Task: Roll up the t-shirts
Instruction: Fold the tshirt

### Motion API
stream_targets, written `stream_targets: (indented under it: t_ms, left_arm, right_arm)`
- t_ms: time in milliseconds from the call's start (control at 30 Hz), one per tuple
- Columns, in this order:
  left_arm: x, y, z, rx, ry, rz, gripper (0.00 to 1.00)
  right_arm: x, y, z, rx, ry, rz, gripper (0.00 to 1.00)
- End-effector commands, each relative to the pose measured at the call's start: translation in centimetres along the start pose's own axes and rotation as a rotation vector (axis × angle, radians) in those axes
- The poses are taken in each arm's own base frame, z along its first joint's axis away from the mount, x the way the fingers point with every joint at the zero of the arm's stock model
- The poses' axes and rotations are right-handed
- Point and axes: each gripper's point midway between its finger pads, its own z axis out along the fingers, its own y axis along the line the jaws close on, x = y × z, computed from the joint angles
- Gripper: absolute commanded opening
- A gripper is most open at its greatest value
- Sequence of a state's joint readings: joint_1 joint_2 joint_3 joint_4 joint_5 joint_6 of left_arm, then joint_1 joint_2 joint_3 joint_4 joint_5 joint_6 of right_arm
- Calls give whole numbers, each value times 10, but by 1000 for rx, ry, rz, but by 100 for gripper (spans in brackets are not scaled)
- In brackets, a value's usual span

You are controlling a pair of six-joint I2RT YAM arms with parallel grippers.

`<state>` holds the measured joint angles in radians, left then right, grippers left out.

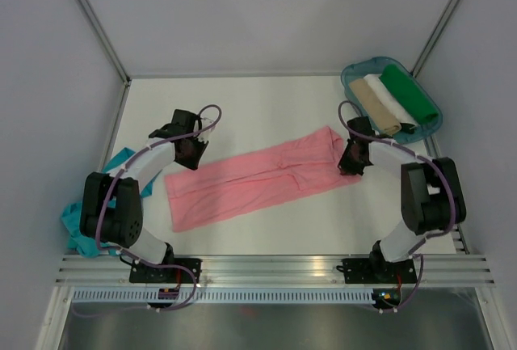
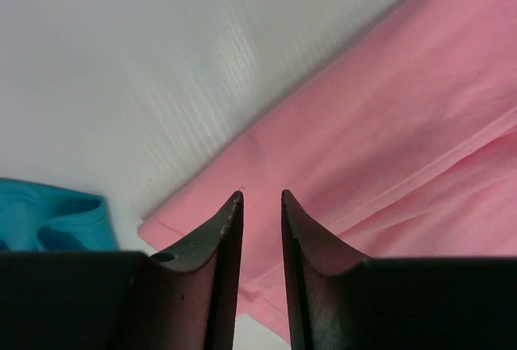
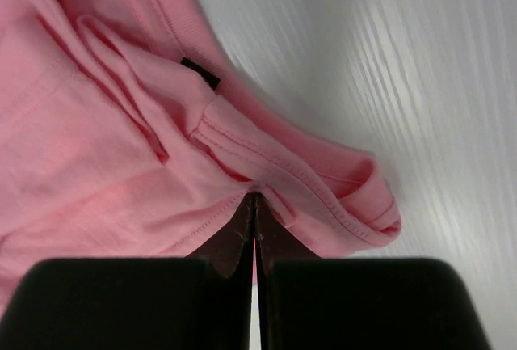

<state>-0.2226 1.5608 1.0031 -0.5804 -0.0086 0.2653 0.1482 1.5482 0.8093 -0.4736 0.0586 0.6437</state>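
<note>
Top external view: on the white table (image 1: 266,107) the salmon-pink t-shirt (image 1: 258,180) lies folded into a long strip, seemingly ready for rolling. The right gripper (image 1: 349,164) is clamped on one end, probably to anchor it. The left gripper (image 1: 192,152) hovers over the other end, jaws slightly apart and empty.

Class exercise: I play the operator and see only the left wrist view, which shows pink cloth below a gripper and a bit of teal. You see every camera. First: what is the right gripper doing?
Observer: The right gripper is shut, pinching a hemmed edge of the pink t-shirt at the shirt's right-hand end.
Operator: How does the whole shirt lie?
Observer: It is folded into a long strip slanting across the table, not yet rolled.
Operator: Is anything already rolled?
Observer: Three rolled cloths, beige, white and green, lie in the tray at the back right.
</note>
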Motion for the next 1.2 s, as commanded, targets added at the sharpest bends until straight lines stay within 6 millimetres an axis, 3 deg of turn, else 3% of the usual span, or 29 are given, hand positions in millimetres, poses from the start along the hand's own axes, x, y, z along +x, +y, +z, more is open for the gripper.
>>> stream_targets:
  t_ms: [0, 33, 67, 167, 200, 233, 267, 333, 367, 533, 700, 800, 900, 967, 1000, 1033, 1067, 1100, 1133, 1167]
  left_arm:
    - [-19, 14, -15, -29, -76, 25, 31]
    - [-17, 15, -16, -29, -71, 21, 31]
    - [-12, 18, -16, -32, -62, 10, 31]
    - [-3, 20, -16, -33, -46, 6, 32]
    - [4, 17, -13, -27, -28, 9, 32]
    - [9, 16, -11, -23, -15, 9, 33]
    - [19, 13, -6, -14, 12, 6, 33]
    - [27, 5, -2, 20, 34, 9, 33]
    - [33, 3, 0, 26, 46, 10, 33]
    - [54, -11, 7, 87, 97, 1, 33]
    - [65, -25, 7, 155, 116, 23, 34]
    - [69, -26, 5, 162, 126, 32, 33]
    - [72, -28, 4, 168, 130, 41, 34]
    - [72, -27, 3, 163, 126, 41, 34]
    - [73, -27, 3, 164, 128, 41, 34]
    - [72, -27, 1, 158, 122, 41, 34]
    - [71, -26, 1, 154, 118, 43, 34]
    - [71, -25, -1, 148, 116, 43, 34]
    - [72, -22, -2, 132, 114, 49, 34]
    - [72, -21, -3, 123, 111, 53, 34]
  right_arm:
    - [-51, 23, 47, 55, -80, -66, 0]
    - [-59, 31, 51, 59, -78, -80, 0]
    - [-82, 53, 58, 44, -103, -97, 0]
    - [-105, 84, 68, 37, -113, -154, 0]
    - [-126, 107, 75, 13, -137, -173, 0]
    - [-128, 117, 79, 8, -117, -183, 0]
    - [-142, 141, 91, -23, -125, -193, 0]
    - [-144, 160, 105, -46, -90, -203, 0]
    - [-153, 186, 117, -106, -88, -212, 0]
    - [-181, 250, 133, -227, -163, -186, 0]
    - [-227, 309, 100, -467, -340, -121, 0]
    - [-254, 335, 59, -570, -431, -125, 0]
    - [-272, 345, -9, -642, -527, -189, 11]
    - [-271, 339, -33, -641, -547, -210, 16]
    - [-275, 336, -72, -662, -589, -213, 19]
    - [-259, 322, -57, -619, -538, -219, 23]
    - [-251, 315, -61, -613, -523, -220, 25]
    - [-246, 309, -89, -628, -532, -218, 27]
    - [-216, 291, -64, -592, -433, -228, 31]
    - [-200, 286, -66, -601, -402, -247, 34]
